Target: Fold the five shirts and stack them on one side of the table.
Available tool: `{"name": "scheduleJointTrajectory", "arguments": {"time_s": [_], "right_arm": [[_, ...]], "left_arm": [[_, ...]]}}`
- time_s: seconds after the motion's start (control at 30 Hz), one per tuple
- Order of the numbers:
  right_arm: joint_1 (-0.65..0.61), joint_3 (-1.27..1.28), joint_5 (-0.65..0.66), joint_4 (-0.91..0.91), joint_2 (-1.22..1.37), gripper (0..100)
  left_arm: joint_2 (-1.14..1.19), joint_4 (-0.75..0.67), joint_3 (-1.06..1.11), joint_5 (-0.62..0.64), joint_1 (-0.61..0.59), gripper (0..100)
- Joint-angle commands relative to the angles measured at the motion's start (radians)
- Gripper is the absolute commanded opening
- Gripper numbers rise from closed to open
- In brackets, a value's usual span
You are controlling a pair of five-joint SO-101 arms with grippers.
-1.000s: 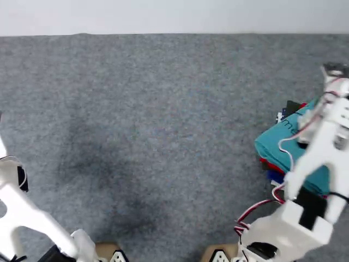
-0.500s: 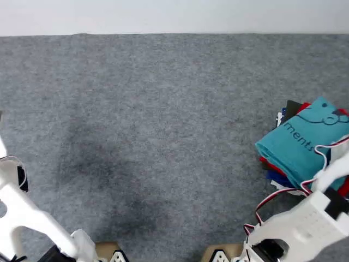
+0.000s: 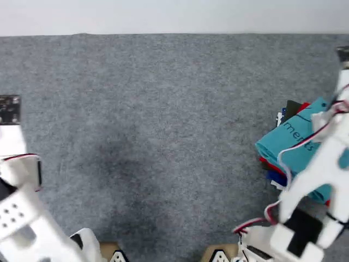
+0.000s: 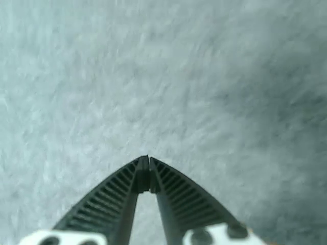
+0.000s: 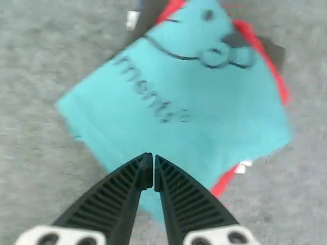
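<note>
Teal shirt (image 5: pixel 204 102) lies beneath the clenched right claw (image 5: pixel 153 171), while the left claw (image 4: pixel 148 173) hangs clenched over grey table (image 4: pixel 230 76).

Folded shirts sit in one stack (image 3: pixel 272 155) at the right edge of the surface (image 3: pixel 163 109). Teal shirt (image 5: pixel 184 102) on top, skewed, with a red shirt (image 5: pixel 225 184) and blue shirt (image 3: pixel 274 177) peeking out underneath.

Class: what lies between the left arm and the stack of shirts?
Only bare grey table surface, from left arm to shirt stack, in the high view.
</note>
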Motion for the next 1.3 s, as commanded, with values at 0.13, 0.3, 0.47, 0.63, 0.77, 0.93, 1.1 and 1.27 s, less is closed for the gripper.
{"name": "scheduleJointTrajectory", "arguments": {"time_s": [0.13, 0.3, 0.47, 0.63, 0.77, 0.93, 1.1, 1.27], "right_arm": [[-0.157, 0.292, -0.480, 0.035, -0.277, 1.0], [-0.274, 0.488, -0.680, -0.064, -0.406, 1.0], [-0.349, 0.701, -0.732, -0.245, -0.550, 1.0], [-0.410, 0.916, -0.732, -0.404, -0.720, 1.0], [-0.433, 1.134, -0.726, -0.555, -0.837, 1.0], [-0.492, 1.343, -0.726, -0.690, -0.977, 1.0], [-0.549, 1.539, -0.726, -0.799, -1.138, 1.0], [-0.613, 1.745, -0.715, -0.868, -1.310, 1.0]], "left_arm": [[-0.074, -0.003, -0.019, 0.342, 0.252, 1], [-0.083, -0.048, 0.035, 0.381, 0.387, 1], [-0.160, -0.206, 0.174, 0.416, 0.493, 1], [-0.321, -0.404, 0.394, 0.474, 0.506, 1], [-0.434, -0.506, 0.593, 0.476, 0.516, 1], [-0.591, -0.629, 0.806, 0.474, 0.517, 0], [-0.763, -0.664, 0.995, 0.430, 0.588, 0], [-0.961, -0.661, 1.181, 0.397, 0.628, 0]]}}
